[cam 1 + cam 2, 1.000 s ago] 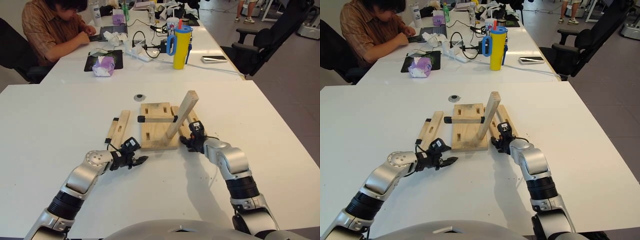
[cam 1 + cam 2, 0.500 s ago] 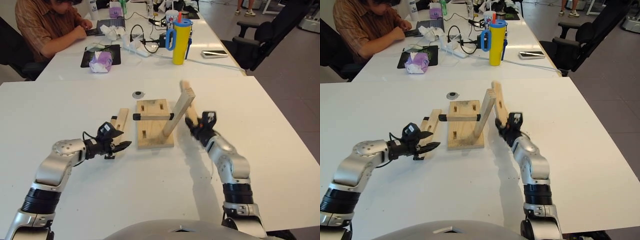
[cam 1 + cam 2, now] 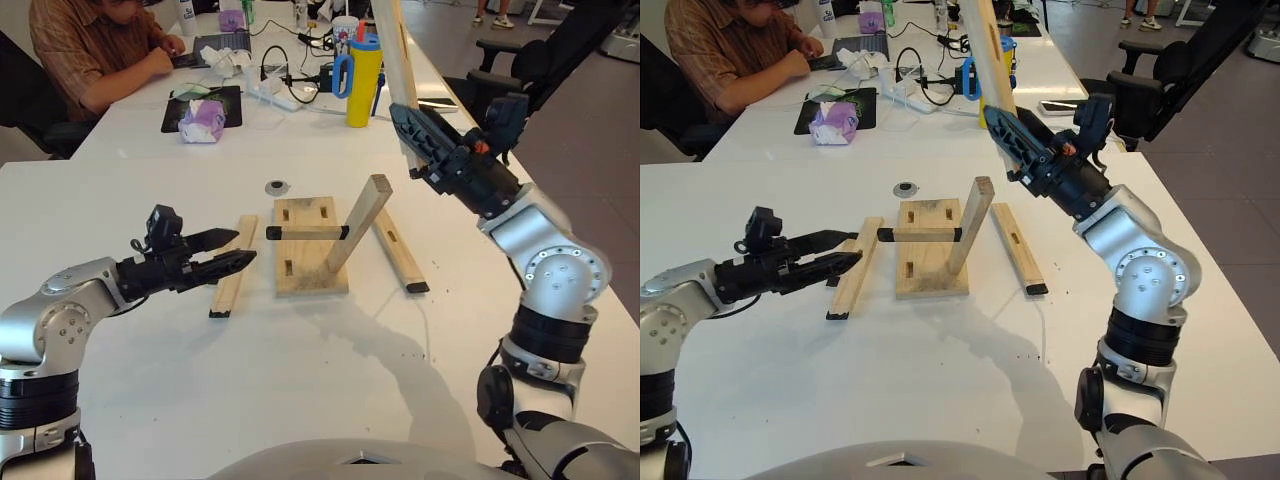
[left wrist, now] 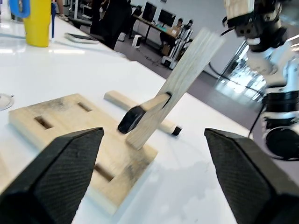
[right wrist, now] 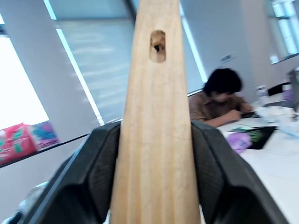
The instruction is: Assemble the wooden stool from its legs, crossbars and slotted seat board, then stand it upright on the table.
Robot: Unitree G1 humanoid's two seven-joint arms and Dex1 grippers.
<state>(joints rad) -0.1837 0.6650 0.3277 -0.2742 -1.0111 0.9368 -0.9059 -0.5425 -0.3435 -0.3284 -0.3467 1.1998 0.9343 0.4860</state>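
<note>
Right tool (image 3: 412, 135) has hoisted its clamped leg (image 3: 393, 50) above the seat board (image 3: 300, 275), ready for slotting; left tool (image 3: 238, 250) gapes.

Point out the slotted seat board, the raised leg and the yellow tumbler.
slotted seat board (image 3: 305, 262): left eye view, bare middle face.
raised leg (image 3: 394, 55): left eye view, bare upper shaft.
yellow tumbler (image 3: 362, 95): left eye view, side wall.

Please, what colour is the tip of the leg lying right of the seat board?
Black, capping the pale wooden leg; the left eye view shows it best.
</note>
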